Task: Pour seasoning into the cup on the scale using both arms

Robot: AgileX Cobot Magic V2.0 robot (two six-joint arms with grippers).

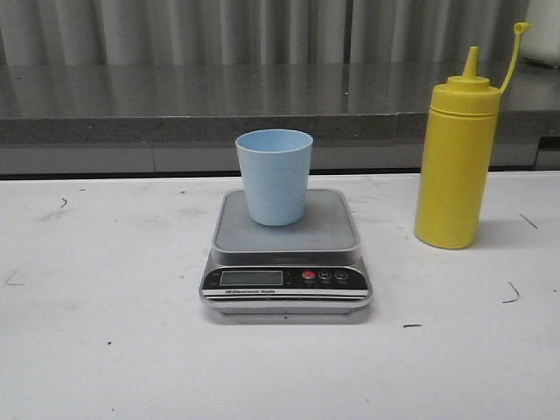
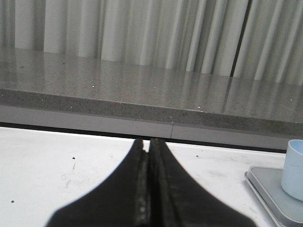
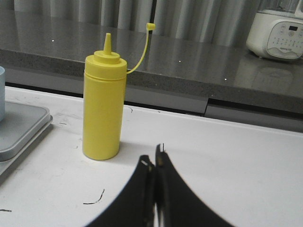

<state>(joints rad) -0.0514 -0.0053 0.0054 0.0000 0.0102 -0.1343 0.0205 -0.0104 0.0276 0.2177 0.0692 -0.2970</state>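
Observation:
The pale blue cup point(image 1: 274, 176) stands upright on the steel platform of the silver scale point(image 1: 328, 232) at the table's middle. The yellow seasoning bottle point(image 1: 457, 162) stands upright to the right of the scale, its small cap hanging open on its tether. Neither gripper shows in the front view. In the left wrist view my left gripper point(image 2: 150, 143) is shut and empty, left of the scale point(image 2: 265, 184) and cup point(image 2: 293, 169). In the right wrist view my right gripper point(image 3: 154, 158) is shut and empty, short of the bottle point(image 3: 102, 106) and to its right.
A grey stone counter point(image 1: 175, 105) runs along the table's far edge, with curtains behind it. A white kitchen appliance point(image 3: 278, 33) sits on the counter at the right. The white table point(image 1: 105, 306) has small dark scuff marks.

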